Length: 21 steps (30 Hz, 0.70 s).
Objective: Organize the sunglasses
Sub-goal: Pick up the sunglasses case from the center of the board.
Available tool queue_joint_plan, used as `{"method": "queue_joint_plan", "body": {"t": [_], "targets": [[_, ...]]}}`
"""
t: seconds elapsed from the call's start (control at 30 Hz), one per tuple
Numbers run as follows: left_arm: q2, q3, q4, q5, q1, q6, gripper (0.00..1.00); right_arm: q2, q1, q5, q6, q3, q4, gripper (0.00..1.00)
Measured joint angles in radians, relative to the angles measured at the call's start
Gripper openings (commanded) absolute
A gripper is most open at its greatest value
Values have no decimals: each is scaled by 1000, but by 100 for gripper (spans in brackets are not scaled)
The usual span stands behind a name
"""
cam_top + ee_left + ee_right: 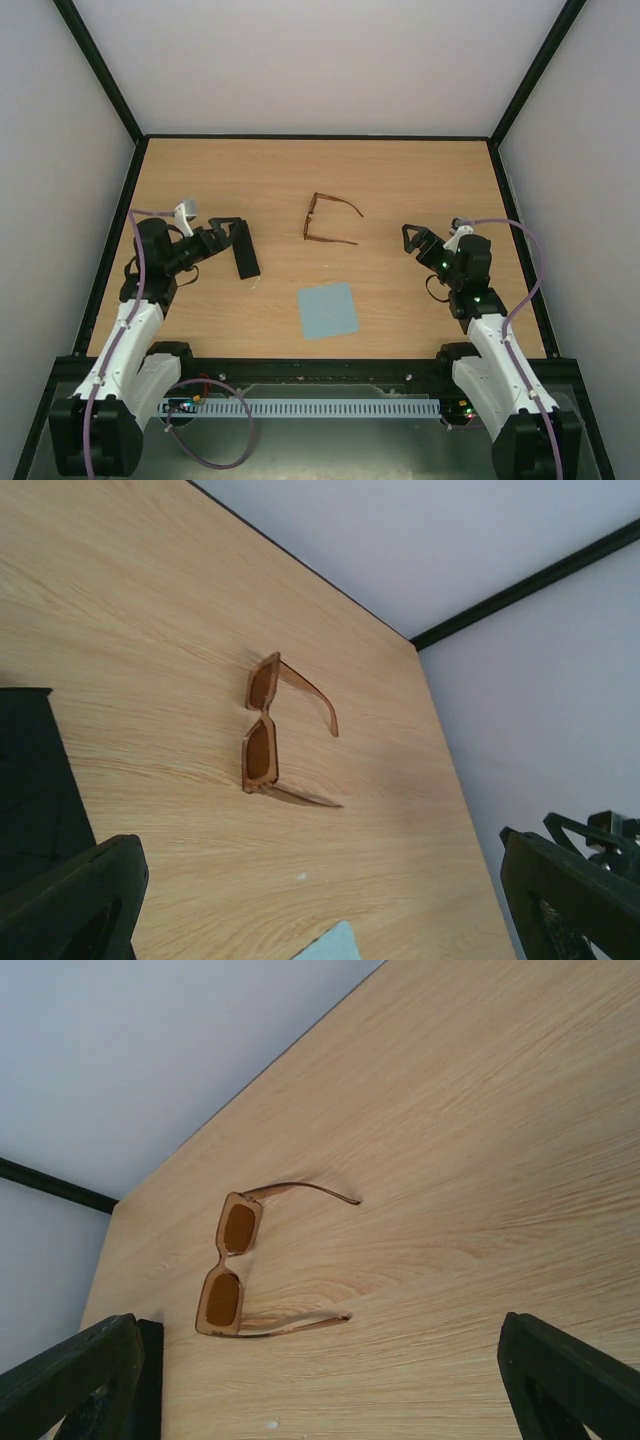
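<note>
Surface: we see a light wood-grain table (420,180) with a black rim, closed in by plain white walls (320,60).

The left pincer (222,238) and right pincer (412,240) both stand with jaws wide apart and grip nothing.

The sunglasses (325,220) lie on the wood ahead of and between the two pincers, apart from both. They have a thin translucent brown frame and squarish brown lenses. The lens front is turned toward the left pincer. Both temple arms are unfolded and point toward the right pincer.

Container: a black oblong case (243,248) lies flat just beside the left pincer's fingers. We cannot tell what is in it.

A light blue square cloth (328,310) lies between the pincers, behind their tips toward the bases.
</note>
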Motion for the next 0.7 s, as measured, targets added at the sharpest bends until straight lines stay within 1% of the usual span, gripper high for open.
{"method": "queue_joint_plan", "body": {"t": [0.23, 0.6, 0.7], "targets": [[-19, 43, -93, -76, 0, 6, 100, 48, 0, -27, 0, 10, 2, 99], [-36, 76, -175, -58, 0, 26, 100, 146, 2, -58, -5, 71, -13, 99], [-29, 93, -194, -58, 0, 32, 99, 167, 24, -66, -4, 83, -24, 99]]}}
